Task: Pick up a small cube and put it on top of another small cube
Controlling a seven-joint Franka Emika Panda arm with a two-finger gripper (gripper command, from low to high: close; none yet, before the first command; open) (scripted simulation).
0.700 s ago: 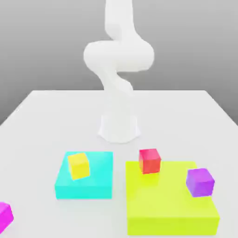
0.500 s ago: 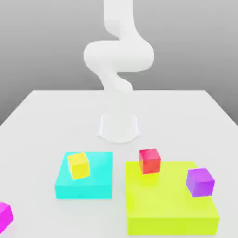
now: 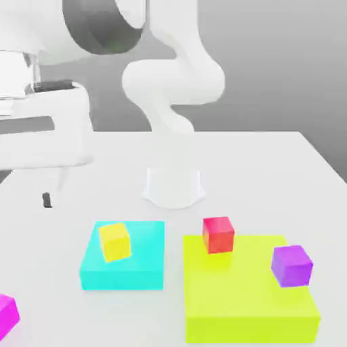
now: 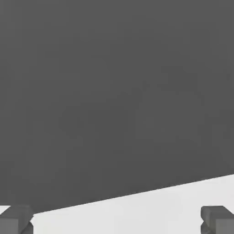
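Above table (image 3: 271, 162) — gripper (image 4: 117, 221) wide open, holding nothing.

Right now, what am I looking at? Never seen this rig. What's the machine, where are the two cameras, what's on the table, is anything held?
These are simulator renders of one white robot arm bolted to a white table.

The exterior view looks across the table toward the arm's base. The big white shape at that view's upper left is the arm's hand, close to the camera. The hand view comes from a camera on that hand; the two grey blocks at its lower corners are the fingertips of the gripper, standing wide apart with nothing between them. Nothing is held.

On the table: a flat cyan block with a yellow cube on it, a larger lime block carrying a red cube and a violet cube, and a magenta cube on the table at the exterior view's lower left.
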